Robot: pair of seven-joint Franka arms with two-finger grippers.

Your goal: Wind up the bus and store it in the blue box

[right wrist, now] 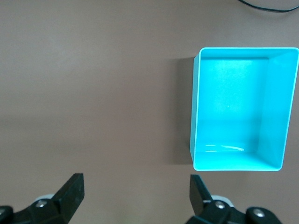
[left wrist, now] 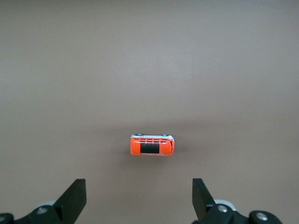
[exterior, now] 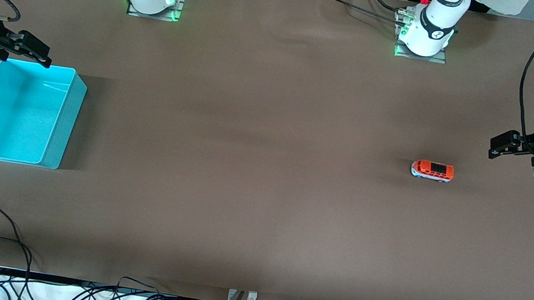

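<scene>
Box (exterior: 19, 112) sitting open-topped on worktop (exterior: 251, 194) at right arm's end, nothing lying in it. Bus (exterior: 432, 170) standing upright on wheels toward left arm's end, well apart from box, touching nothing. Left gripper (exterior: 499, 147) hovering over worktop near bus, fingers (left wrist: 74, 198) spreading wide, holding nothing. Right gripper (exterior: 27, 49) hanging over box's edge nearest robot bases, fingers (right wrist: 72, 191) also spreading wide, holding nothing. Left arm moving toward bus, right arm waiting.

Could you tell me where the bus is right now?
The bus sits on its wheels on the bare table toward the left arm's end, near the open left claw.
</scene>
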